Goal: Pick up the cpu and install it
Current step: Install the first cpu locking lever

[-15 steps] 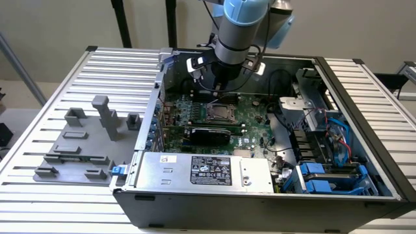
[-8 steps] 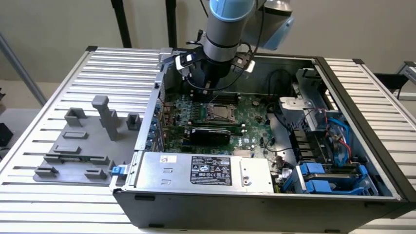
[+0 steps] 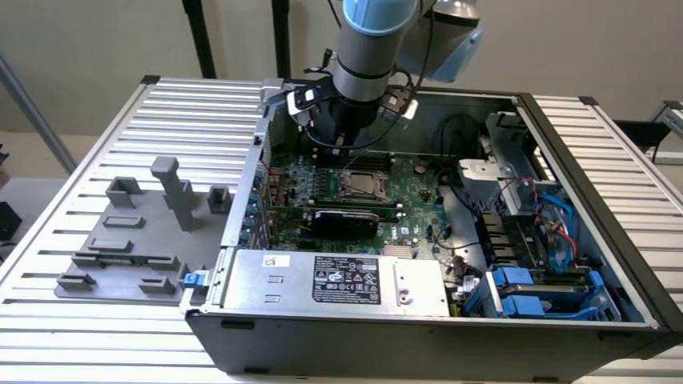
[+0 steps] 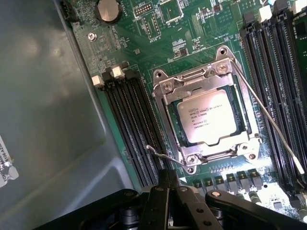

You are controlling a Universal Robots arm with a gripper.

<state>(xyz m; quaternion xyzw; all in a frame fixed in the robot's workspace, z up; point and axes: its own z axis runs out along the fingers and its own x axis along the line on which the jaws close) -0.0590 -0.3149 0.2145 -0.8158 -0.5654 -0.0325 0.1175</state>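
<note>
Starting at the exterior view's left: seeing a grey fixture plate [image 3: 133, 240] with a bunch of grey blocks and posts sticking up, sitting on the slatted metal counter [image 3: 64, 320]. Spotting a little blue piece [image 3: 192, 280] just beside it, right against the corner of the open PC case [image 3: 427, 340].

Moving right into the case: looking at the grey power supply [image 3: 341, 280] with its black label lying along the near wall, a black card [image 3: 341, 218] standing just behind that, and the green motherboard [image 3: 411, 188] stretching out further back. Noticing the cpu [image 3: 357, 184] sitting in the socket on that board, shiny top facing up, pretty much under the robot arm [image 3: 369, 48] reaching down from above.

Checking the wrist view for a closer look: seeing the cpu [image 4: 207, 117] lying flat inside the silver socket frame [image 4: 165, 103], with the frame's edges lapping over its sides. Seeing a thin wire lever [image 4: 268, 120] slanting away from one corner of the frame, and a shorter one [image 4: 163, 155] poking out near the opposite corner. Counting black memory slots [image 4: 129, 124] running along both sides of the socket, and a coin battery [image 4: 108, 8] off at the board's edge. Jaws looking clenched together and grasping nothing, hanging just short of the socket frame and not touching the chip.

Finishing at the exterior view's right: seeing blue cables [image 3: 561, 228] looping over the drive cage, and blue latches [image 3: 523, 292] near the front corner.
</note>
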